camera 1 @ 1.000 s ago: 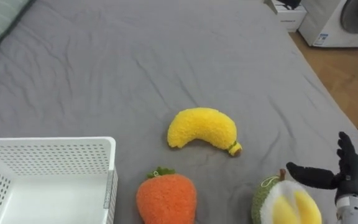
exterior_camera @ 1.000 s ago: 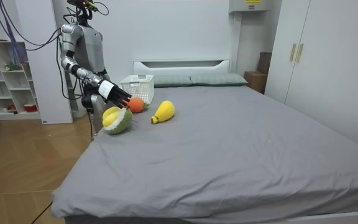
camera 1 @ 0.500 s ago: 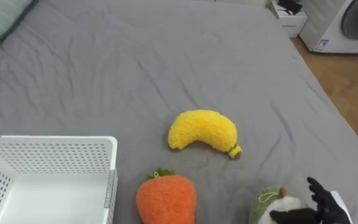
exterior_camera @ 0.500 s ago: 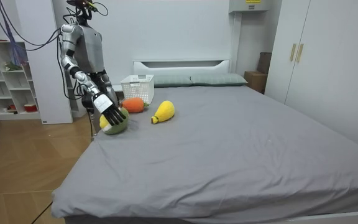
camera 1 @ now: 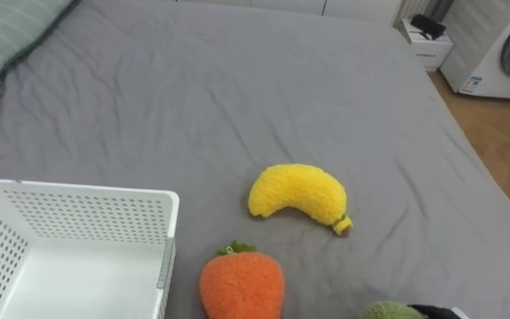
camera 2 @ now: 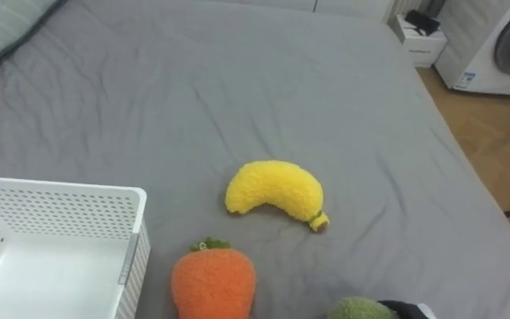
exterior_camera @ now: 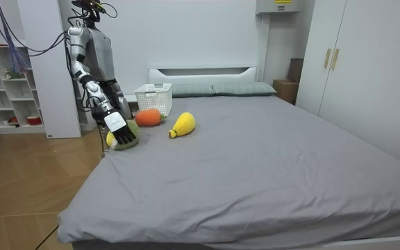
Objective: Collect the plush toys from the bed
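Three plush toys lie near the bed's corner in front of me. A yellow banana [camera 1: 297, 192] sits in the middle, and an orange round fruit toy [camera 1: 242, 284] lies closer, beside the white basket [camera 1: 162, 232]. A green and yellow fruit toy [camera 2: 359, 309] shows at the lower edge. My right hand [exterior_camera: 122, 129] rests on top of this green toy [exterior_camera: 119, 141] at the bed's edge, and a dark sliver of the hand [camera 2: 407, 308] shows beside the toy in the eye views.
I stand at the bed's corner on the room view's left. The grey bed [exterior_camera: 255, 160] stretches away beyond the banana [exterior_camera: 182, 124]. A striped pillow [camera 1: 7, 31] lies far left. A washing machine [camera 1: 503, 53] and wooden floor [camera 1: 503, 142] are on the right past the bed's edge.
My right hand came down from beside the green toy onto it and sank to the eye views' lower edge. The head camera tipped a little, shifting the whole picture.
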You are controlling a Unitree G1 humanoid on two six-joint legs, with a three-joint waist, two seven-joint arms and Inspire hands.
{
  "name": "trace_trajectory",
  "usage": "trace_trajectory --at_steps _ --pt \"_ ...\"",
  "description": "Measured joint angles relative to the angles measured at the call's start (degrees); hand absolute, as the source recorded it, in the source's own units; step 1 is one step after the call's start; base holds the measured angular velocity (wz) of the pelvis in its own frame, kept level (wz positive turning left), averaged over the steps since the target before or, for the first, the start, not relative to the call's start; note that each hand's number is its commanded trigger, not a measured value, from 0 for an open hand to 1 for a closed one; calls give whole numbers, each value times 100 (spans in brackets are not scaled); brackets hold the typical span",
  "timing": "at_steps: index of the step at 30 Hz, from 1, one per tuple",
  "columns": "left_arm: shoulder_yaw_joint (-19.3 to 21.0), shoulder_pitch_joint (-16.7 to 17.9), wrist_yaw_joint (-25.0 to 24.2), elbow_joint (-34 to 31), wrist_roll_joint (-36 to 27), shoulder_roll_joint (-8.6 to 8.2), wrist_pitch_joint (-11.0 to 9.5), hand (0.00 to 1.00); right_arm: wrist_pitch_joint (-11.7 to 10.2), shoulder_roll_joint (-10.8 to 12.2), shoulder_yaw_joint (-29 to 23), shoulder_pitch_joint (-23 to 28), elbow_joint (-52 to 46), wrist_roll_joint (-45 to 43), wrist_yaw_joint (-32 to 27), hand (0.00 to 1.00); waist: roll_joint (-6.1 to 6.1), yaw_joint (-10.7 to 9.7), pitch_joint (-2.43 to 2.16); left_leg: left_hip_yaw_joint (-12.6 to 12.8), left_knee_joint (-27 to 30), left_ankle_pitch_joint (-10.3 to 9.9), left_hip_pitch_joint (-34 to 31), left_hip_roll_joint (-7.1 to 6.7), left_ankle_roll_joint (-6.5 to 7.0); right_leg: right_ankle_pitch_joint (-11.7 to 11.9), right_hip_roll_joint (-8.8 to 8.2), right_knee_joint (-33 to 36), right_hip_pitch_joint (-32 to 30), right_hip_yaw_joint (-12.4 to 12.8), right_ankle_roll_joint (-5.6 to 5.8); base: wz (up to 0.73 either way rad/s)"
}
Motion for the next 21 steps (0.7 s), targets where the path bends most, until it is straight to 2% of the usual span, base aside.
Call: trace_trajectory --at_steps 14,16,21 --pt "147 -30 -1 8 -5 1 -2 0 72 14 37 -2 -229 -322 -4 100 19 113 -16 13 -2 1 -5 0 0 -1 -5 12 5 -7 -3 0" --pt "145 -32 -1 6 -5 0 -2 0 79 14 62 -2 -392 -337 -5 100 17 108 -21 18 6 1 -5 0 0 -1 -7 16 0 -8 -3 0" --pt "241 -65 -5 1 114 4 -13 0 134 8 -34 7 -1569 -706 -70 100 24 44 -8 8 40 1 -13 -5 0 -1 -15 20 -3 -30 -2 0"
